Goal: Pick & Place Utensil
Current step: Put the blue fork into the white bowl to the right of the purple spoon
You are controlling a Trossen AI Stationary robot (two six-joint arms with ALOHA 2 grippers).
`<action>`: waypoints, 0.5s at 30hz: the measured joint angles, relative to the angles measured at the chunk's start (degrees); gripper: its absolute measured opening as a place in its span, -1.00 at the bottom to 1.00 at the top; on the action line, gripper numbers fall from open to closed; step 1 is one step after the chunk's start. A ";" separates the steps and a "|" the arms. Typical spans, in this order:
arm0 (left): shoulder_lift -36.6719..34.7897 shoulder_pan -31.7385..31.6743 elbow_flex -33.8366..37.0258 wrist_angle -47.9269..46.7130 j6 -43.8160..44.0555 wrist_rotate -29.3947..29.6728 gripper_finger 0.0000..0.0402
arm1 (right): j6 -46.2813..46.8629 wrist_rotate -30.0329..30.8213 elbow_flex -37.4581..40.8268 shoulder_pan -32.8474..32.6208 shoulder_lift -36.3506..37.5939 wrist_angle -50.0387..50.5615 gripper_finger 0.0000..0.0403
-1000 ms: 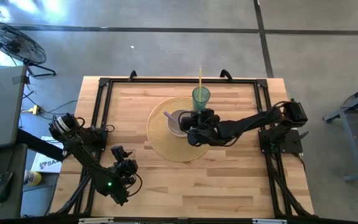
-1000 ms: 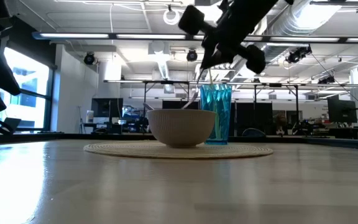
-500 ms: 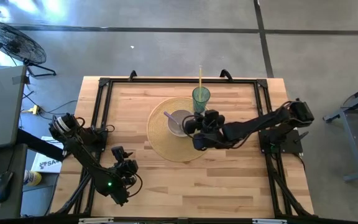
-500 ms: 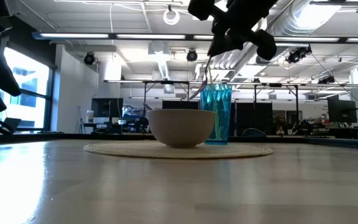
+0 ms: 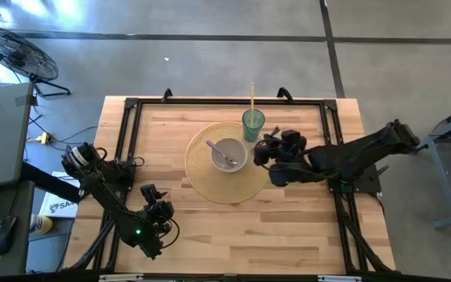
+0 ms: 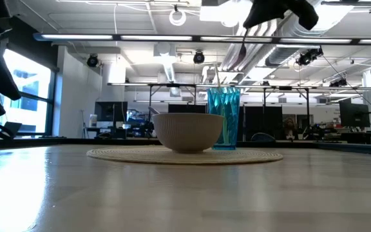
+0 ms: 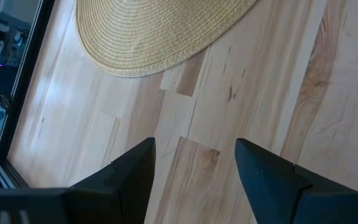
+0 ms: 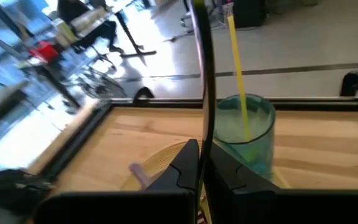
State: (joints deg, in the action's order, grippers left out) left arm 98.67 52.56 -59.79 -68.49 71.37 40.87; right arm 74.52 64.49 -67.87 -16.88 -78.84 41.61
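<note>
A thin dark utensil (image 8: 204, 74) stands upright, pinched between the closed fingers of the right gripper (image 8: 201, 163). Only the high view shows the purple-handled spoon (image 5: 221, 154) inside the bowl (image 5: 229, 154) at frame centre. The right gripper (image 5: 266, 153) reaches in from the right, just right of the green cup (image 5: 253, 122); the left gripper (image 5: 160, 210) waits at lower left, fingers apart.

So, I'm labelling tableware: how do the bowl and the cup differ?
The bowl is pale, opaque and wide; the cup is teal, see-through and taller. The bowl holds a spoon; the cup a yellow straw. Both stand upright; the bowl at the mat's middle, the cup at its edge.
</note>
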 joint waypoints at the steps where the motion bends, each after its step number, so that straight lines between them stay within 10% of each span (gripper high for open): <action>1: 0.00 0.00 0.00 0.00 0.00 0.11 0.07 | -0.06 0.33 1.31 -0.56 0.98 -1.53 -1.00; 6: 0.00 0.00 0.00 0.02 -0.07 0.19 0.07 | -1.38 0.48 16.54 -1.76 8.14 -20.72 -1.00; 15: 0.00 -0.04 -0.02 -0.02 -1.05 6.52 0.07 | -18.73 -0.31 42.89 -2.06 7.32 -83.59 -1.00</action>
State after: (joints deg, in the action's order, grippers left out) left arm 98.67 52.51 -59.81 -68.51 70.32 47.39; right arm 55.79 64.18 -24.98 -18.94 -71.52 -41.98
